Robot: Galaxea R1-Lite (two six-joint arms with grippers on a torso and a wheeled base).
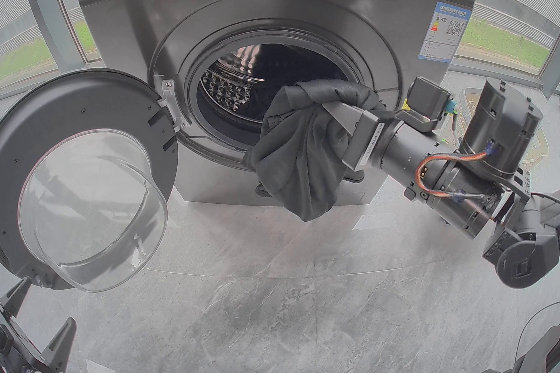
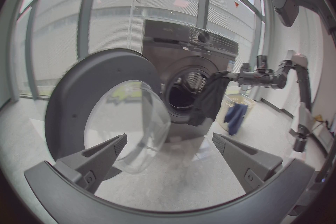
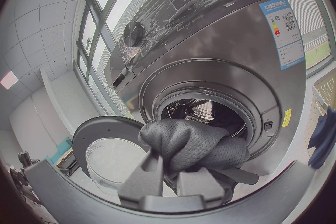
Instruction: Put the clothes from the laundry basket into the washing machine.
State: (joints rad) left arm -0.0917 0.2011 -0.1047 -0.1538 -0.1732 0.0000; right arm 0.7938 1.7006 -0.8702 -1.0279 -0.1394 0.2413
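Your right pincer [image 1: 337,113] is clamped tight on a bunched fold of a dark grey garment [image 1: 303,158], its fingers [image 3: 148,174] pinching the cloth between them. You have the bunched top level with the lower right of the drum opening [image 1: 262,77]. The rest hangs down over the front of the washing machine [image 1: 350,13], clear of the floor [image 1: 291,287]. You cannot tell how far any of it reaches inside.

The door [image 1: 87,182] stands swung wide on the machine's left. Your left pincer [image 2: 168,151] sits low near that door, spread wide and holding nothing.

Beside the machine on its right is the laundry basket [image 2: 245,98], with a blue cloth [image 2: 234,116] draped over its rim.
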